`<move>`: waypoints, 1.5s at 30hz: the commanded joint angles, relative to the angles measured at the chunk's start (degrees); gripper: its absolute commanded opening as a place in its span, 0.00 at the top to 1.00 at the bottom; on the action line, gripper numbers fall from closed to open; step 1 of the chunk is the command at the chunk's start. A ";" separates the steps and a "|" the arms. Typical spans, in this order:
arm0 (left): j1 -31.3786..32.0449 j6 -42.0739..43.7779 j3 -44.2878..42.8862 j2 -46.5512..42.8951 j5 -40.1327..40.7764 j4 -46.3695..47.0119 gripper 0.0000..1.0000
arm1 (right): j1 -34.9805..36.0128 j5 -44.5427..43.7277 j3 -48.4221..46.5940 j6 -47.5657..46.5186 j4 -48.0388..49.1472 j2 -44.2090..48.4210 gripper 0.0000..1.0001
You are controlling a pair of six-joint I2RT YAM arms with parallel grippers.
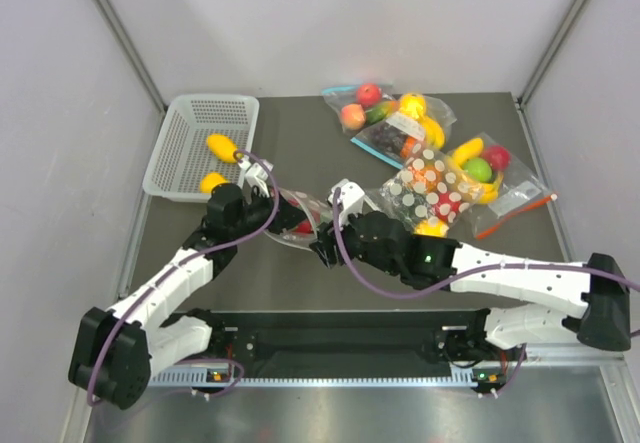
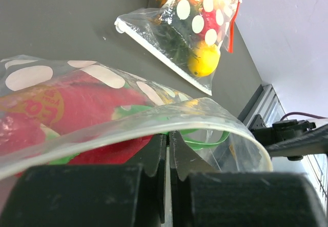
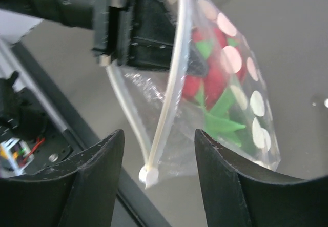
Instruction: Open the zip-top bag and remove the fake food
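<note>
The zip-top bag [image 1: 296, 206] hangs between the two grippers at the table's middle. It is clear plastic with white dots [image 2: 31, 77] [image 3: 241, 68]. A red fake food with green leaves [image 3: 212, 86] shows inside it, also in the left wrist view [image 2: 77, 109]. My left gripper [image 2: 168, 135] [image 1: 274, 213] is shut on one side of the bag's rim. My right gripper [image 3: 159, 135] [image 1: 322, 248] is open, its jaws on either side of the bag's zip end, not touching it. The bag's mouth gapes slightly. Two yellow pieces [image 1: 222, 147] lie in the basket.
A white mesh basket [image 1: 190, 113] stands at the back left. Another dotted bag showing orange [image 1: 430, 188] [image 2: 195, 27] and clear undotted bags with toy fruit [image 1: 385, 108] [image 1: 495, 178] lie at the back right. The table's front rail [image 1: 340, 333] is close below.
</note>
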State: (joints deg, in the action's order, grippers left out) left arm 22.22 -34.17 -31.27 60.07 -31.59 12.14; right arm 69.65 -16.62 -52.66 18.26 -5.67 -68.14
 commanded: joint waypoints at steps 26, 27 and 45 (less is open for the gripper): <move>0.11 4.64 0.07 -4.71 -5.93 3.33 1.00 | -1.27 -24.60 -3.06 6.26 -16.04 -0.94 1.00; 0.11 4.29 0.15 -4.62 -6.54 4.11 1.00 | -1.62 -24.42 -2.71 6.09 -15.95 -0.59 1.00; -0.68 -14.60 2.27 -0.13 -4.79 28.11 1.00 | -2.76 -21.52 4.94 8.72 -13.76 2.83 1.00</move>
State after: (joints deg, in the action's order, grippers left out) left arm 22.33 -45.45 -27.68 59.92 -37.63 29.12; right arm 67.70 -37.58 -48.71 26.02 -19.25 -67.79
